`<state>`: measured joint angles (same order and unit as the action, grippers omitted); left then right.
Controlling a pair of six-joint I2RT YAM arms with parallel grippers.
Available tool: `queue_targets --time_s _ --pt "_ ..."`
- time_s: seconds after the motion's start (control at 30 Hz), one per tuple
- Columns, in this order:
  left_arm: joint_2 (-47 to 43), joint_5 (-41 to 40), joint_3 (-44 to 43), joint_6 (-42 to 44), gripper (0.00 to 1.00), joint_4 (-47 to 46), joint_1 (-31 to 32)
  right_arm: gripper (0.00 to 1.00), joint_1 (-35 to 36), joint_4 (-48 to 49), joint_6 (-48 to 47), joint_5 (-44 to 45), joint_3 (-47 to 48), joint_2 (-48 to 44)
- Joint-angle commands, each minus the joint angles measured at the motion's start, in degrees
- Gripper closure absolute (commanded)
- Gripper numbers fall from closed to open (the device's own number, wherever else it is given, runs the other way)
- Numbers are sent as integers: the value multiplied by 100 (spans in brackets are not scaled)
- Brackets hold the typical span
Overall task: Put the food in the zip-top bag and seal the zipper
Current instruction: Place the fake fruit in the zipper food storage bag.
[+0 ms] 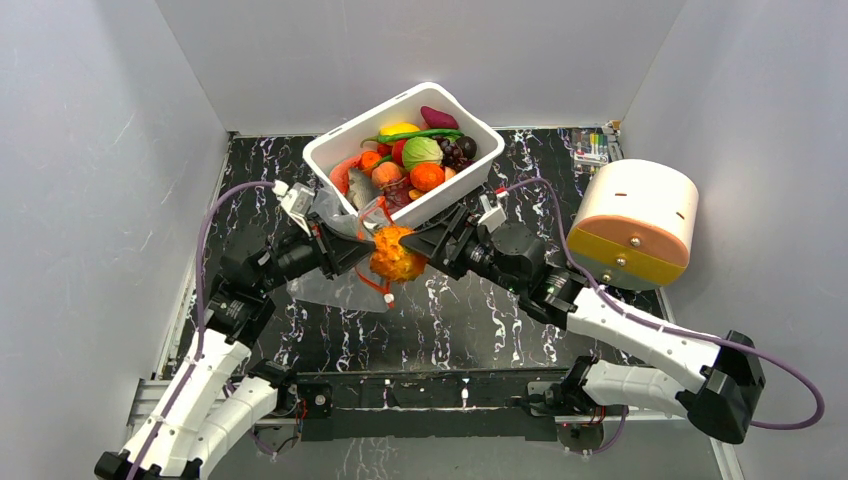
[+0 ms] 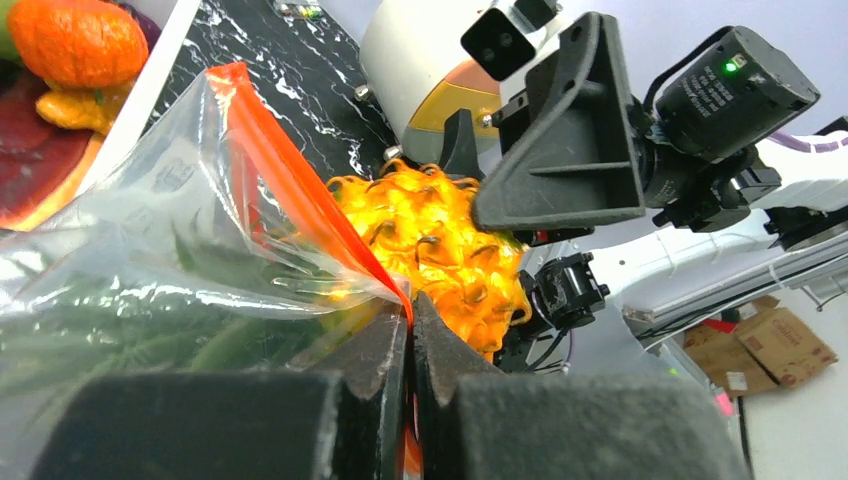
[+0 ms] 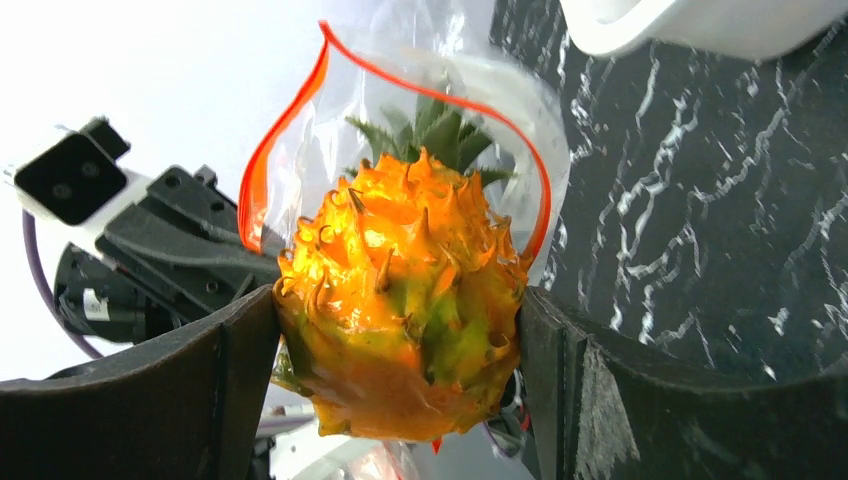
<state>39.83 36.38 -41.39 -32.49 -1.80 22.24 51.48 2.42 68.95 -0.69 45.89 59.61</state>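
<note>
Evidently the left gripper point(image 2: 410, 322) pinched the bag point(image 2: 150, 235) by its rim, keeping it open. The right gripper point(image 3: 395, 350) clasped the pineapple point(image 3: 400, 270), leaves inside.

No legible text or number is being shown in any view. A whitish printed patch point(image 2: 186, 176) is being displayed on the left arm's motor, its characters being rendered unreadable.

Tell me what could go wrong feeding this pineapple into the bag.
The pineapple looks nearly as wide as the mouth of the zip-top bag, with only its leaves inside; spikes may snag the zipper. The left gripper pinches the rim at one spot, so a push could tug it free.
</note>
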Motion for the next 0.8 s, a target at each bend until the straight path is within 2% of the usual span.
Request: queue_targets --time_s 0.0,0.03,0.27,0.43,0.63,0.77 --pt "108 1150 -381 45 100 -181 35 52 37 1288 284 321 227 499" --pt "85 1085 -332 -70 100 -337 39 50 35 889 230 452 341 521" --pt "-134 537 42 -819 100 -954 36 38 36 -241 -153 759 797 204" --pt "-125 443 145 -1134 100 -1321 35 40 37 -551 -286 595 919 7" --pt "-59 301 -12 -1108 100 -1125 35 43 36 -1096 -495 1043 1003 -412" --pt "30 425 56 -1102 88 -1150 35 46 33 -1077 -610 903 1109 -431"
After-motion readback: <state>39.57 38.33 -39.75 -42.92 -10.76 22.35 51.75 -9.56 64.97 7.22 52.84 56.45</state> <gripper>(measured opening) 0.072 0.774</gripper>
